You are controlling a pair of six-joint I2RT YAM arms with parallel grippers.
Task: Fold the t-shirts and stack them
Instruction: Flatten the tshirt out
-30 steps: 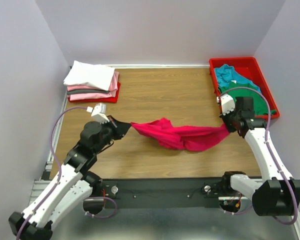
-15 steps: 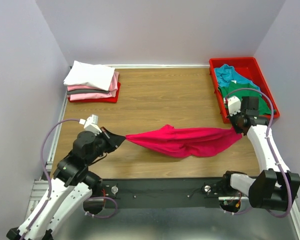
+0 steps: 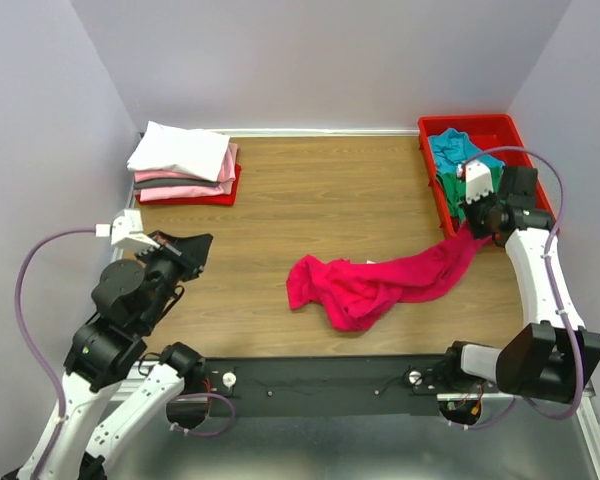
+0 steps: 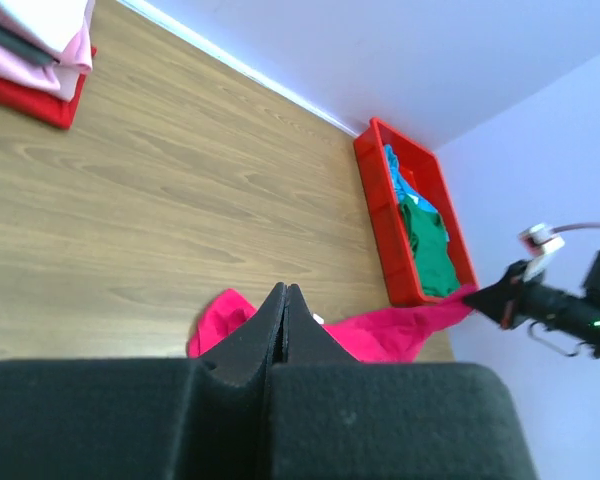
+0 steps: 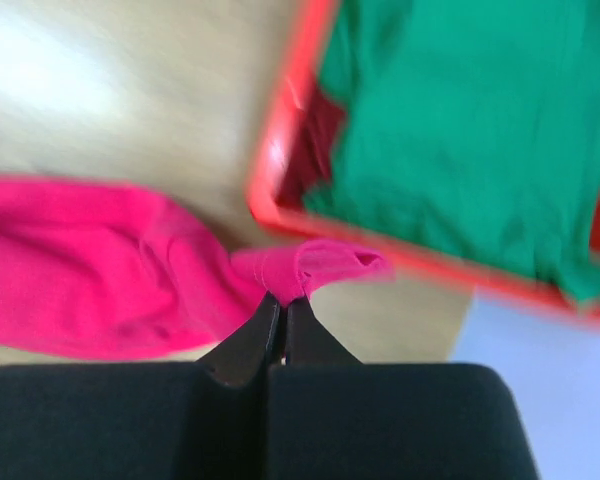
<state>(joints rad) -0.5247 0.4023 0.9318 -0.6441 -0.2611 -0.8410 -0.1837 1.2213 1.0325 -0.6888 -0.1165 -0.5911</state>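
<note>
Wrist views: right gripper (image 5: pixel 279 300) pinches crimson t-shirt (image 5: pixel 90 270) | left gripper (image 4: pixel 285 292) closed, empty

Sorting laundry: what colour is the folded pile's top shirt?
White; top shirt shows best in top external view.

Top external: high, behind arm bases, tilted down over whole table (image 3: pixel 360 190) toward back wall; wide.
Left wrist: raised, looks past own fingers (image 4: pixel 268 330) across table toward far-right red tray (image 4: pixel 372 200); mid-range.
Right wrist: very close, blurred, facing down.
All three share crimson t-shirt (image 3: pixel 370 285) and tray's edge.
</note>
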